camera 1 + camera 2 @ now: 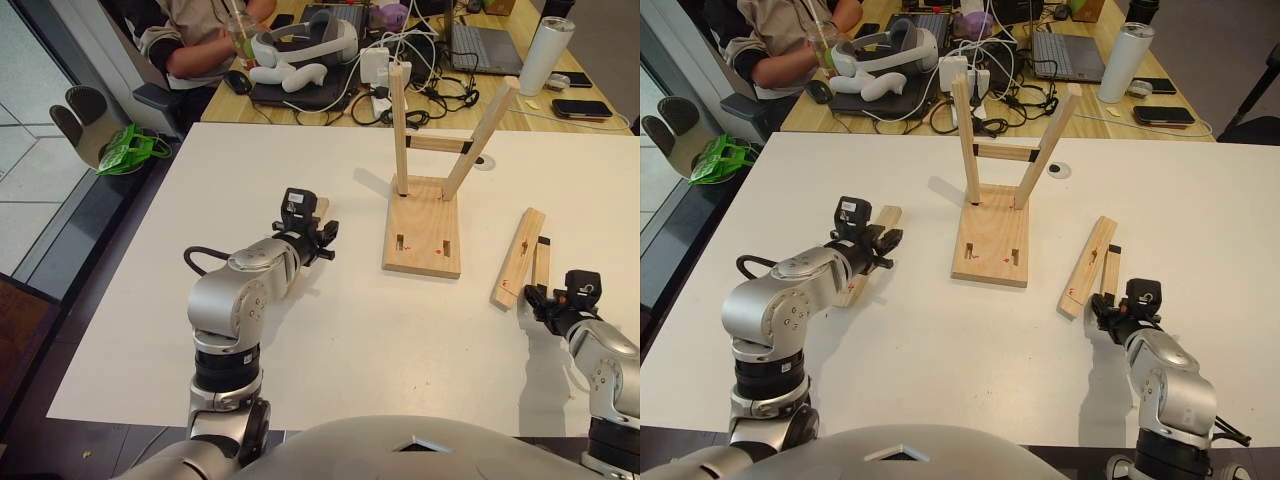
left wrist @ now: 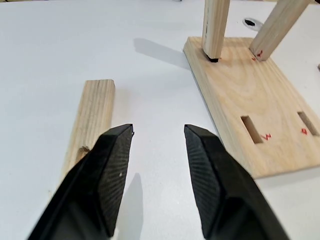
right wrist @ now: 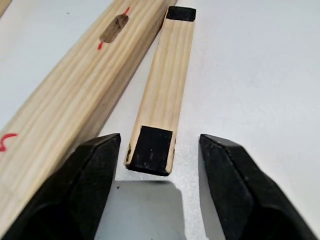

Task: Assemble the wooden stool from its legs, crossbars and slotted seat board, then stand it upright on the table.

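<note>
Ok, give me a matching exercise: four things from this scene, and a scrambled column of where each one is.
1 seat board
2 crossbar
3 left gripper
4 tumbler

A on the far desk
B end between the fingers of the right gripper
C open beside a loose leg
D flat on the table, two legs standing in it

Pairs: 1-D, 2-B, 3-C, 4-A

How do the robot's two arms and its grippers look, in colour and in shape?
The left arm and right arm have rounded silver-grey shells with black joint bands. A black cable loops out beside the left one. The left gripper and right gripper each have two black wedge-shaped fingers; the left's pads are finely ribbed.
</note>
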Tool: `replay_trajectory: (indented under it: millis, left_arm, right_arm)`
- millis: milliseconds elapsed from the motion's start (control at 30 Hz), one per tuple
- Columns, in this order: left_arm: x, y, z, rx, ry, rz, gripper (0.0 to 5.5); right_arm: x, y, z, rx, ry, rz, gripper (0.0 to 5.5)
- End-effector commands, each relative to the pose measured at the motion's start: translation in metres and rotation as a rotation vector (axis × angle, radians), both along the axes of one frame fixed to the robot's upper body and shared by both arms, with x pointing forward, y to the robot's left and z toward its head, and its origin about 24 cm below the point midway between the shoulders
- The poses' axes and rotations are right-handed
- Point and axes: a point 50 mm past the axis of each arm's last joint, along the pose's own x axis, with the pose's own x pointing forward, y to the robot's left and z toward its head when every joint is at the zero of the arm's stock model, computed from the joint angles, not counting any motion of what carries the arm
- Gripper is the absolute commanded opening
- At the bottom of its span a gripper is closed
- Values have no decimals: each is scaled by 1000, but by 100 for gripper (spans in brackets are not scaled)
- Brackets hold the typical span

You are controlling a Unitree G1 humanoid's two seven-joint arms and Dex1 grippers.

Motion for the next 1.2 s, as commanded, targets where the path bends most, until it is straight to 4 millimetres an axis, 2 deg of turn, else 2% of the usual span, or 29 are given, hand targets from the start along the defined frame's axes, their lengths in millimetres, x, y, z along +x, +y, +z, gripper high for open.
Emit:
replay_trajectory:
  millis: [33,233,400,467,533,600,667,767,833,933,1067,1200]
  left_arm:
    - [5,-1,14,-81,-99,136,190]
    - [12,1,21,-138,-137,219,190]
    - [15,7,23,-149,-148,251,190]
    - [17,7,26,-181,-148,253,190]
    - [19,8,30,-257,-140,248,190]
    - [21,9,37,-350,-138,220,190]
    - [23,6,50,-485,-153,139,190]
    - [18,-10,85,-737,-239,-96,190]
    - [8,-19,104,-865,-296,-245,190]
    - [-3,-29,123,-998,-343,-412,190]
    - [-10,-32,130,-1020,-342,-479,190]
    - [-12,-32,130,-1011,-321,-489,190]
  right_arm:
    - [-6,4,-10,-13,60,-23,231]
    - [1,6,-6,-14,46,-17,132]
    - [12,-5,4,-45,-3,-72,129]
    - [28,-15,24,-88,-102,-144,129]
    - [58,-16,70,-170,-332,-151,129]
    - [80,11,122,-209,-626,-10,129]
    - [82,54,161,-235,-856,217,129]
    - [67,111,188,-220,-1052,547,129]
    - [58,133,185,-168,-1064,719,129]
    - [48,147,170,-131,-1012,886,129]
    - [43,152,159,-110,-961,970,129]
    - [41,154,156,-110,-957,1001,129]
